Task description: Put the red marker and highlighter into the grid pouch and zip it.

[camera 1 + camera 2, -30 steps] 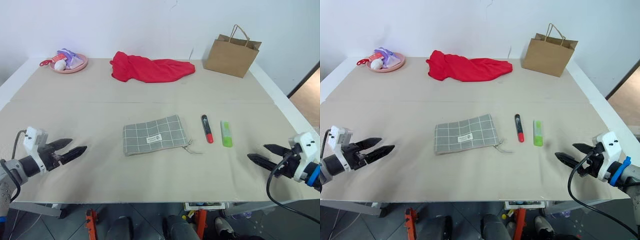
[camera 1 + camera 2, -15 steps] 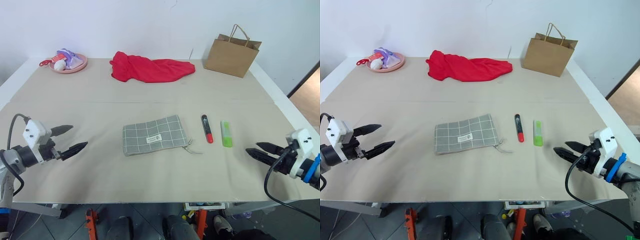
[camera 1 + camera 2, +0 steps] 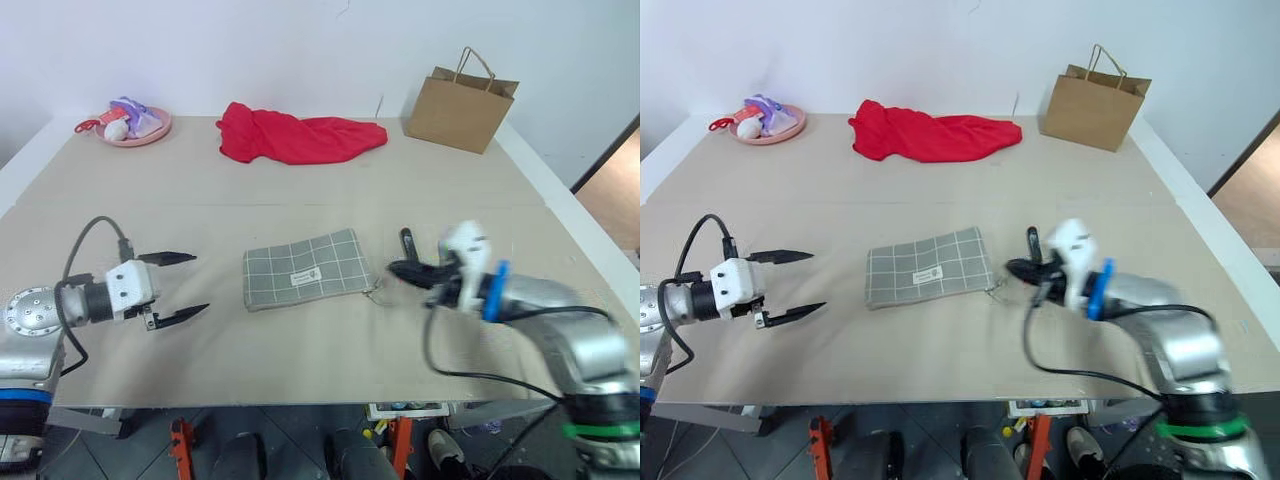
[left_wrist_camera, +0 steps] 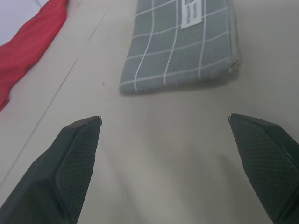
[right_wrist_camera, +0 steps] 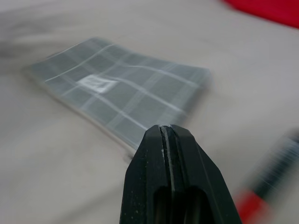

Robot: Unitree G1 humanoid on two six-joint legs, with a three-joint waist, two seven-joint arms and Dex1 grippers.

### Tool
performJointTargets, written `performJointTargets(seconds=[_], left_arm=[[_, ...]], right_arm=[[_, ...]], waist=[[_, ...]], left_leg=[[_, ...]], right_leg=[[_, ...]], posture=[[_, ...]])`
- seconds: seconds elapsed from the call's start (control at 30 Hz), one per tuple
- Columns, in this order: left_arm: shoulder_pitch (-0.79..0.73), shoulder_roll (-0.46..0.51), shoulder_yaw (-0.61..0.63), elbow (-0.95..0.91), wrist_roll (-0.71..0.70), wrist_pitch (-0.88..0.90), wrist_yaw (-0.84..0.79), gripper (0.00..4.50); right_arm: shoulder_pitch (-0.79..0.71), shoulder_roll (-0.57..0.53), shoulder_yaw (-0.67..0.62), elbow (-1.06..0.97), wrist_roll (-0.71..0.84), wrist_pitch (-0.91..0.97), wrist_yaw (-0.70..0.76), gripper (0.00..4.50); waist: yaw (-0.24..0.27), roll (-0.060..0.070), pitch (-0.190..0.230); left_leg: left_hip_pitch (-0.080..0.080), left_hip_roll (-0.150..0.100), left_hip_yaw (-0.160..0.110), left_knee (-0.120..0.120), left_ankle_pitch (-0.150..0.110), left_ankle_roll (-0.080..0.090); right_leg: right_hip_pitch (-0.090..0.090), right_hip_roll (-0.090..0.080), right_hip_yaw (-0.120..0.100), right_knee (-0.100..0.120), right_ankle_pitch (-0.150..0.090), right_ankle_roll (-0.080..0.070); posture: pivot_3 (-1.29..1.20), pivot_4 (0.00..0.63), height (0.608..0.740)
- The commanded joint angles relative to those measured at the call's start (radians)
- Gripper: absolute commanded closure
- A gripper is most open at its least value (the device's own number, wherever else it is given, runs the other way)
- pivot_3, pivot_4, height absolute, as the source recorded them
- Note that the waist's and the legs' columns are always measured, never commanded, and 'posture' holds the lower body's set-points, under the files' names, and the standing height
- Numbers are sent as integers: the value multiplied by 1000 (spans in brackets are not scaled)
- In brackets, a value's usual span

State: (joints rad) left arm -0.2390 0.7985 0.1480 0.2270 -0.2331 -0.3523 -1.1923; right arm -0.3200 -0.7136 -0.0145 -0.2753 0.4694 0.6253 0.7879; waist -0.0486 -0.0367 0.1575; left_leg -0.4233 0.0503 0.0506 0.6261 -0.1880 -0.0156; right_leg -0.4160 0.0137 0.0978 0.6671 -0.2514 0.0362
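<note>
Grey grid-lined fabric pouch (image 3: 308, 270): flat at table centre, soft, limp; take by zipper cord | black red-capped marker (image 3: 1032, 241): just beside, light, slick | left gripper (image 3: 178, 285): wide, empty | right gripper (image 5: 169, 131): closed, empty, by cord.

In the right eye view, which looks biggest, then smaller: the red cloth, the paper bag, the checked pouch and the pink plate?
1. red cloth
2. grid pouch, though it lies nearer the camera
3. paper bag, close to the pouch
4. pink plate

A bare test room or lab: plain white wall (image 3: 300, 40) behind a paper-covered table (image 3: 300, 370) on orange-jointed legs (image 3: 181, 440).
</note>
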Motion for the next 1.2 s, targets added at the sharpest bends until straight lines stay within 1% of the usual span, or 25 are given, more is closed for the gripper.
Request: performJointTargets(seconds=[0.03,0.07,0.1,0.17,0.23,0.37,0.43,0.53,0.67,0.87,1.0,1.07,1.13,1.2], left_arm=[[-38,4,-35,-18,18,-7,5,0],[-43,0,-42,-26,17,1,10,0],[-45,-3,-48,-32,15,8,14,0],[-44,-7,-56,-39,8,17,15,0],[-44,-8,-63,-39,2,20,13,0],[-42,-17,-63,-39,-6,22,21,0],[-37,-18,-65,-41,-4,17,22,0],[-38,-30,-78,-45,8,-6,20,0],[-57,-47,-110,-37,40,-45,26,0],[-148,-86,-191,55,150,-193,56,0],[-202,-124,-233,177,239,-338,129,0],[-223,-139,-242,221,258,-379,161,0],[-238,-134,-263,263,295,-445,180,0],[-241,-124,-282,286,299,-485,173,0]], right_arm=[[-88,30,178,-20,-166,-82,-23,4370],[-99,40,201,-3,-190,-96,-28,4370],[-109,51,221,15,-213,-111,-31,4370],[-133,63,270,73,-275,-152,-33,4370],[-159,71,288,119,-303,-176,-25,4370],[-191,80,285,190,-322,-203,-13,4370],[-176,75,321,199,-351,-202,4,4370],[-165,88,376,209,-387,-184,24,4370],[-171,109,395,238,-428,-183,26,4370],[-211,133,385,301,-469,-223,33,4370],[-225,149,377,315,-477,-237,40,4370],[-227,156,373,314,-477,-237,45,4370],[-227,161,368,308,-474,-236,52,4370],[-227,163,364,302,-472,-232,57,4370]], waist=[[2,0,0],[4,0,0],[4,0,0],[5,0,0],[5,0,0],[4,0,0],[4,0,0],[4,0,0],[3,-1,-1],[2,-2,-2],[0,-2,-2],[0,-2,-2],[1,-2,-2],[2,-2,-2]], left_leg=[[-3,0,0,0,0,0],[-4,-1,0,0,0,0],[-8,-2,0,1,0,0],[-9,-2,-1,2,-1,1],[-12,-2,-2,6,-2,3],[-13,-2,-1,8,-3,3],[-12,-2,0,10,-3,4],[-12,-2,-1,10,-2,4],[-7,-2,0,10,-3,4],[1,-2,0,10,-2,4],[4,-1,1,10,-1,6],[5,-1,1,10,-1,6],[4,-1,1,10,-1,6],[4,-1,0,10,-1,6]], right_leg=[[-3,0,0,1,0,0],[-3,-1,0,1,0,-1],[-7,-1,0,1,0,-2],[-7,-1,0,1,1,-2],[-8,-1,0,1,1,-2],[-8,-1,0,1,1,-2],[-8,-1,-1,2,2,1],[-8,0,-2,3,2,0],[-5,0,-1,6,1,-1],[1,1,0,9,0,-1],[2,2,1,11,0,-1],[2,3,1,11,0,-1],[2,3,0,12,0,-2],[2,3,0,12,0,-2]], posture=[[0,150,740],[0,150,740],[0,150,740],[0,150,740],[0,150,740],[0,150,740],[0,150,740],[0,150,740],[0,150,740],[0,150,740],[0,150,740],[0,150,740],[0,150,740],[0,150,740]])
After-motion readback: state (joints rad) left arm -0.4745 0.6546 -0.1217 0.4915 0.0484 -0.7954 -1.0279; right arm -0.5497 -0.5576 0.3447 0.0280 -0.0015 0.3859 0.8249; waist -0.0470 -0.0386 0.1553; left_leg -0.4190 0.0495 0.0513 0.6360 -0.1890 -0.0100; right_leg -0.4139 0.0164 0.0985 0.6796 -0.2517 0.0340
